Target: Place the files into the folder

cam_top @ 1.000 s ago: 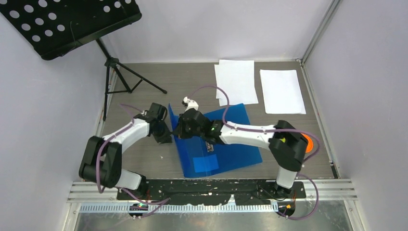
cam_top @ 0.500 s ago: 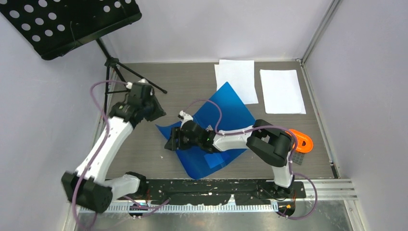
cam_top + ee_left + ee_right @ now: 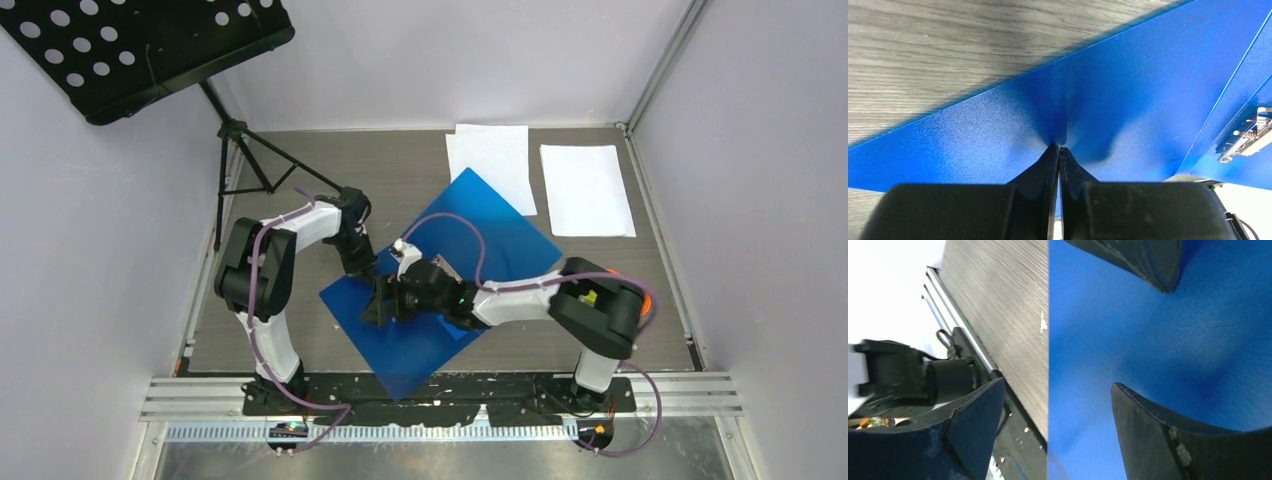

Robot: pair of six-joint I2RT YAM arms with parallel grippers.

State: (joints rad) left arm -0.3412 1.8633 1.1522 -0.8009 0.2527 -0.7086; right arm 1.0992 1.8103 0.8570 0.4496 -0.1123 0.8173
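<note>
The blue folder (image 3: 505,240) lies open and flat in the middle of the table, one cover toward the back, the other toward the near edge. Its metal clip (image 3: 1245,136) shows in the left wrist view. My left gripper (image 3: 364,267) is shut, its tips (image 3: 1058,147) pressing down on the folder's (image 3: 1148,90) left part. My right gripper (image 3: 381,304) is open over the folder's (image 3: 1128,340) near cover, jaws wide apart (image 3: 1055,432) and holding nothing. The files are two lots of white paper (image 3: 490,162) (image 3: 587,188) at the back.
A black music stand (image 3: 150,45) on a tripod (image 3: 262,160) stands at the back left. An orange object (image 3: 643,297) lies partly hidden behind my right arm. The metal rail (image 3: 440,398) with both arm bases runs along the near edge.
The folder has gone from half-raised to open and flat. My left arm swung in from the back left and its shut tips came down on the folder. My right gripper shifted slightly on the near cover.
</note>
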